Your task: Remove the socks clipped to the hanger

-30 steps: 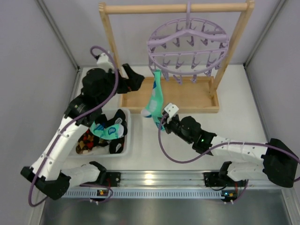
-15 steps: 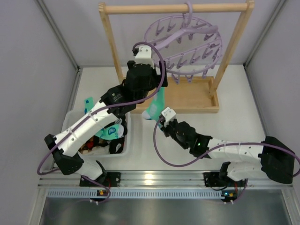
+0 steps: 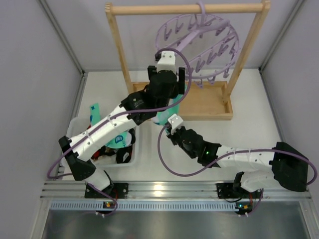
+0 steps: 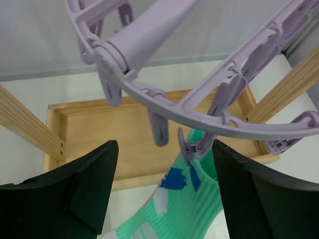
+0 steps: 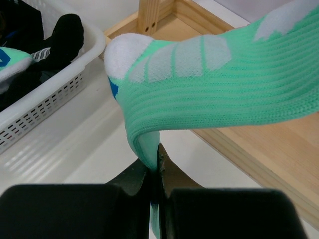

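The lavender hanger (image 3: 202,42) hangs tilted from the wooden rack's top bar. One mint-green sock (image 4: 194,209) with a blue patch hangs from one of its clip pegs (image 4: 192,148). My left gripper (image 4: 164,194) is open, with its jaws on either side of that peg and the sock's top. In the top view the left gripper (image 3: 168,77) hides most of the sock (image 3: 162,117). My right gripper (image 5: 155,160) is shut on a fold at the sock's lower end (image 5: 224,84). In the top view the right gripper (image 3: 172,124) is just below the rack's base.
A white basket (image 3: 135,147) at the left holds several removed socks, and its corner also shows in the right wrist view (image 5: 55,99). The wooden rack's base tray (image 3: 212,102) lies under the hanger, with uprights on both sides. Grey walls close in the table.
My left arm has moved a little to the right and now straddles the peg that holds the sock. The hanger has tilted. My right gripper has kept its hold and hardly moved.
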Controlling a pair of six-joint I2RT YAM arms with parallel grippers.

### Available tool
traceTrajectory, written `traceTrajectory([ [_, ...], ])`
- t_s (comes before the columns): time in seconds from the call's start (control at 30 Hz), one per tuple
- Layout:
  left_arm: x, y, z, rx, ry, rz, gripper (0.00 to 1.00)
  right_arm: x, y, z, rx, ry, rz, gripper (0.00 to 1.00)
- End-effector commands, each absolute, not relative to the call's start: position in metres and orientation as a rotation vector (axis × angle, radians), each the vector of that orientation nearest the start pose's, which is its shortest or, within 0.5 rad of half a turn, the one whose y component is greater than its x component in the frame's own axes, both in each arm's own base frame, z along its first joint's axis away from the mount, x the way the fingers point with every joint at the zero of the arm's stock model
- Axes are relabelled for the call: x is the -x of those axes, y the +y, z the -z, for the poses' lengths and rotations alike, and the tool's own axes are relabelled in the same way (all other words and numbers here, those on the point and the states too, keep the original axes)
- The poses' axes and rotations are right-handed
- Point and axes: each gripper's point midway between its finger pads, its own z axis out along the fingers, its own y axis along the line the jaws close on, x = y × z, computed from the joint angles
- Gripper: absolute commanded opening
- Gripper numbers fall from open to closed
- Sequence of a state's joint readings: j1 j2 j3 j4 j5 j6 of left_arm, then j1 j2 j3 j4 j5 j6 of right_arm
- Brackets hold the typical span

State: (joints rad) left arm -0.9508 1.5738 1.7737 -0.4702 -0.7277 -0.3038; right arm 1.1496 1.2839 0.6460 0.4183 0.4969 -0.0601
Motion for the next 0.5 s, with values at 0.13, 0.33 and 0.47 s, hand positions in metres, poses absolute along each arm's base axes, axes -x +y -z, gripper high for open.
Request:
traceTrajectory([
  [0.13, -0.325, -0.309, -0.425, -0.064, 1.704, 0.337, 0.8, -0.24, 0.332, -0.202, 0.657, 1.599, -0.361, 0.0],
  [0.33, -0.337, -0.316, -0.422, -0.078, 1.701, 0.273, 0.68, -0.237, 0.334, -0.205, 0.657, 1.595, -0.388, 0.0],
  [0.47, -0.343, -0.309, -0.42, -0.04, 1.695, 0.208, 0.64, -0.233, 0.336, -0.207, 0.662, 1.586, -0.406, 0.0],
])
